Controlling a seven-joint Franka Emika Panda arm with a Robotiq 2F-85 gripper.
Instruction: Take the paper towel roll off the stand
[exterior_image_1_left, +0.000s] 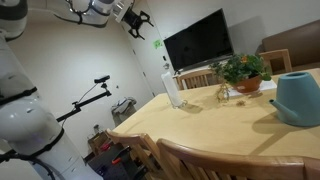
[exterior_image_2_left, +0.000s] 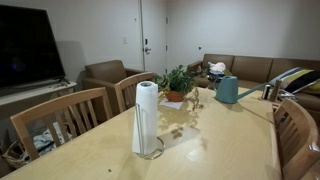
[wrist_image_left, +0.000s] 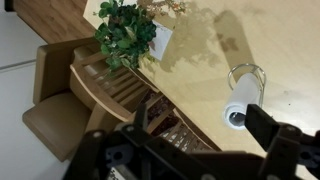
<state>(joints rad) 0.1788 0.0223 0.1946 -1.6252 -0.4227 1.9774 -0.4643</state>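
The tool (exterior_image_1_left: 137, 19) is hanging high in the air with its jaws spread wide and nothing between them, well apart from the wooden surface (exterior_image_1_left: 210, 125). The paper towel roll (exterior_image_2_left: 146, 112) is standing upright on its wire stand (exterior_image_2_left: 155, 152), near the edge of the surface where the wooden chairs (exterior_image_2_left: 58, 120) are tucked in. Nothing is touching the roll, and the space straight above it is lying open.

Farther along the surface, a potted plant (exterior_image_2_left: 178, 82) is sitting, and beyond it a teal vessel (exterior_image_2_left: 227, 90); both are standing well apart from the roll. A dark television (exterior_image_1_left: 198, 42) is standing on a low console behind; its screen is showing nothing.

In the wrist view, the camera is looking down on the roll (wrist_image_left: 238, 112) end-on, so its hollow core is showing, with the stand's wire beside it. The tool (wrist_image_left: 200, 115) is framing the bottom of that picture, and the plant (wrist_image_left: 125, 30) is sitting at the top. An exterior view (exterior_image_1_left: 20, 115) alone is showing the white arm and a camera on a black mount beside it. A sofa (exterior_image_2_left: 250, 68) and a brown armchair (exterior_image_2_left: 105, 72) are appearing in an exterior view.
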